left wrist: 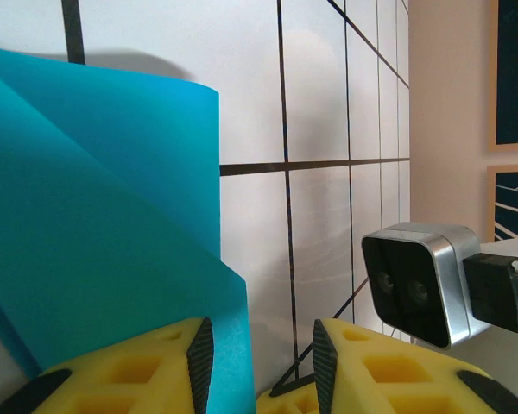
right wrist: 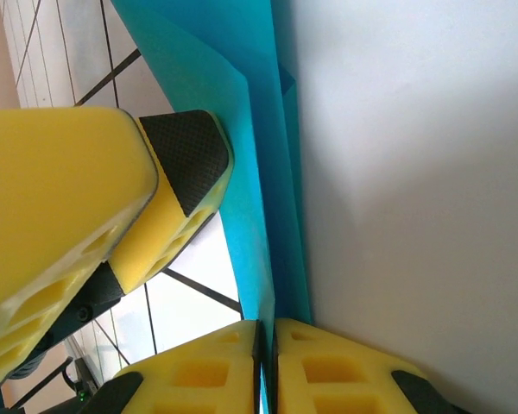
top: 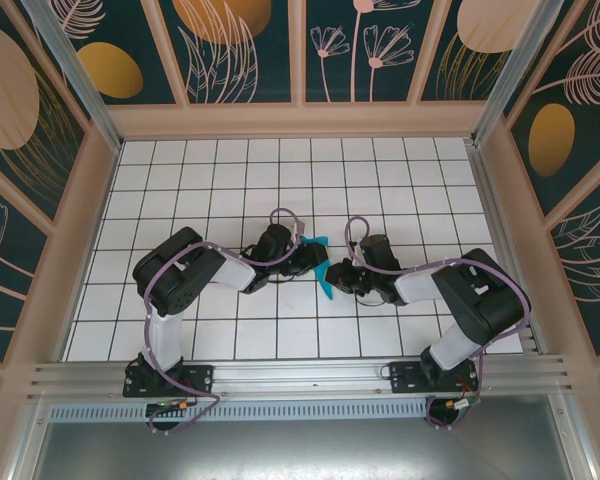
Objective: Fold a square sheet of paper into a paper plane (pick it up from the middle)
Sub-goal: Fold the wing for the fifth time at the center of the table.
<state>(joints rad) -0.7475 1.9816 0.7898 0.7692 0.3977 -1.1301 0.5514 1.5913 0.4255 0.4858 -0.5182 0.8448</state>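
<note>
Right pincer [right wrist: 266, 332] clamped shut on an edge of the teal sheet of paper [right wrist: 250, 129] at mid-tabletop [top: 280, 170], both forearms bent inward and low, wrists nearly meeting, while left pincer [left wrist: 261, 341] stands part-open, sheet apparently brushing one pad, right wrist camera [left wrist: 414, 285] close alongside.

The teal-blue paper sheet [right wrist: 261, 172] is partly folded. The right fingers [right wrist: 345, 371] pinch its edge; another edge sits between the left fingers [left wrist: 129, 371].
</note>
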